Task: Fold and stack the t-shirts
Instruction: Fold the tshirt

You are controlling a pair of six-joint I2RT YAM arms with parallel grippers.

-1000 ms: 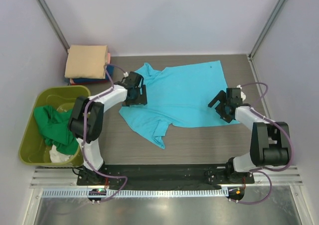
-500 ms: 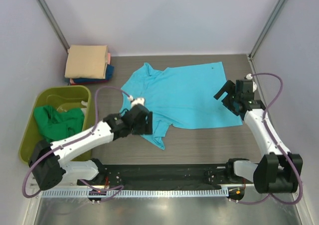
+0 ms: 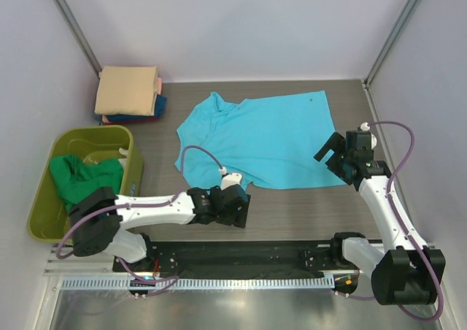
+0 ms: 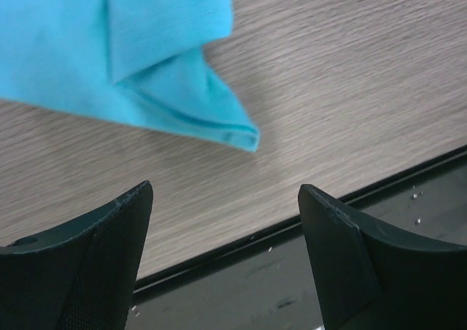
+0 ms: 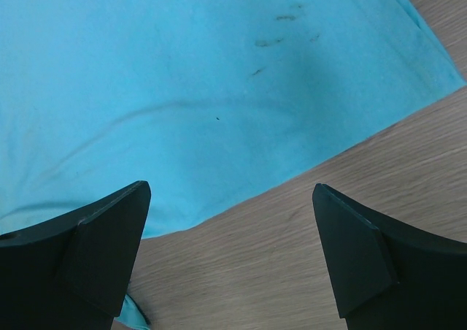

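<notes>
Left gripper [image 3: 237,207] sits low near the front edge of the table [image 3: 292,209], jaws wide apart and empty. The folded-under sleeve tip of the turquoise shirt [image 3: 263,136] lies just ahead of its fingers. Right gripper [image 3: 332,157], equally open and empty, hovers over the shirt's hem on my right. The shirt lies spread mid-table. I'd bite that sleeve tip through both layers, take the hem corner opposite, and lift evenly so the crease runs straight. At far left, the bin [image 3: 42,202] holds a crumpled green shirt [image 3: 84,184]. Beyond it is a folded stack with a tan shirt [image 3: 128,89] on top.
</notes>
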